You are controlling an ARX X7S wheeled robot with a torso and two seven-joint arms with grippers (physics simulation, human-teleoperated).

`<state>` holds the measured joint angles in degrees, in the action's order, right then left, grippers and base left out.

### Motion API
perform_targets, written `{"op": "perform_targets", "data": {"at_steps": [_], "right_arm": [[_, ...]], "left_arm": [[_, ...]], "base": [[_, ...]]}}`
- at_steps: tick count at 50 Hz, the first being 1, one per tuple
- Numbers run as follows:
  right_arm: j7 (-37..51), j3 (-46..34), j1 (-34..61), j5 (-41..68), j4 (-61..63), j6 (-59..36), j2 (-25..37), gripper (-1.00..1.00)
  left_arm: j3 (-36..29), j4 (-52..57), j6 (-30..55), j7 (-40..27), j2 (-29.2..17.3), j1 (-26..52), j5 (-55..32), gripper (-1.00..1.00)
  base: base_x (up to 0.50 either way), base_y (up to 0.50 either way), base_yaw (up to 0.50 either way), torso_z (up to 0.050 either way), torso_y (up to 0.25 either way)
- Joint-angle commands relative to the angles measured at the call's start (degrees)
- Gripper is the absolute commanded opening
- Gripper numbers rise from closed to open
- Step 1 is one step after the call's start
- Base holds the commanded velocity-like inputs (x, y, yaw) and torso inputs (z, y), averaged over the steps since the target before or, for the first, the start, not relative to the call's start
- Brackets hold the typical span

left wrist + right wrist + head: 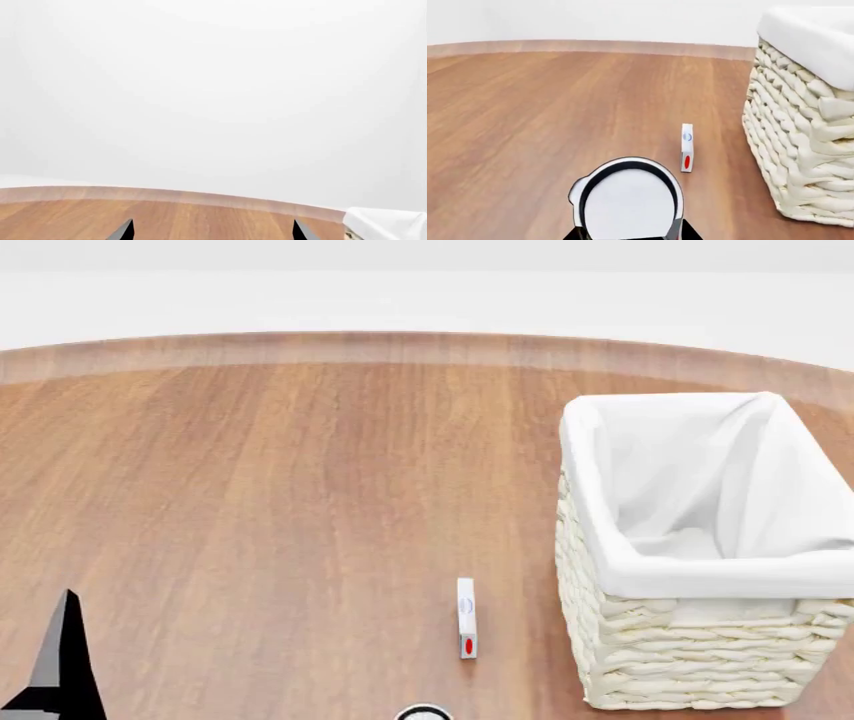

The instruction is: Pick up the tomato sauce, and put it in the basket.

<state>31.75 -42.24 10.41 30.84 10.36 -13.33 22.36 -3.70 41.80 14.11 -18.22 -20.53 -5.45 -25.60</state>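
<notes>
In the right wrist view a round can with a silvery-white top and dark rim [628, 200] sits between my right gripper's [630, 234] fingers, which press on both its sides. Its label is hidden, so I take it for the tomato sauce. Only its top edge shows in the head view [424, 713], at the bottom. The cream wicker basket [667, 660] with its white liner stands to the right, also in the right wrist view [800, 150]. My left gripper [213, 231] is open and empty over bare wood; one finger [60, 660] shows in the head view.
A small white box with a red mark [466, 618] lies on the wooden table [267, 490] just left of the basket, also in the right wrist view [686, 148]. The table's curved far edge [400, 345] meets a white background. The basket's liner corner [387, 222] shows in the left wrist view.
</notes>
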Motion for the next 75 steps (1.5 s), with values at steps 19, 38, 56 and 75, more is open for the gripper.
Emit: {"op": "perform_targets", "data": {"at_steps": [19,38,56,75], "right_arm": [[-3.6,3.1,15.3,1.0,-7.7,-6.9,-2.6,-1.00],[-7.1,5.7,31.4,4.4,-13.4,-15.3,-3.9,-1.00],[-12.9,8.4,52.1,4.0,-32.9,-18.6,-7.7,-1.00],[-21.1,8.4,72.4,-0.8,-69.3,-12.5,-12.8,-1.00]], "left_arm": [[-0.1,0.3,-0.6,-0.5,-0.7,-0.6,-0.3,1.00],[-0.8,-1.0,-1.3,-0.5,-0.6,-0.5,-0.1,1.00],[-1.2,-1.0,-1.2,-1.0,-0.8,-0.2,-0.1,1.00],[-1.7,-2.3,-2.5,-0.7,-0.8,-0.7,0.3,1.00]], "base": [[0.00,0.00,0.00,0.000,0.000],[0.00,0.00,0.00,0.000,0.001],[0.00,0.00,0.00,0.000,0.000],[0.00,0.00,0.00,0.000,0.001]]}}
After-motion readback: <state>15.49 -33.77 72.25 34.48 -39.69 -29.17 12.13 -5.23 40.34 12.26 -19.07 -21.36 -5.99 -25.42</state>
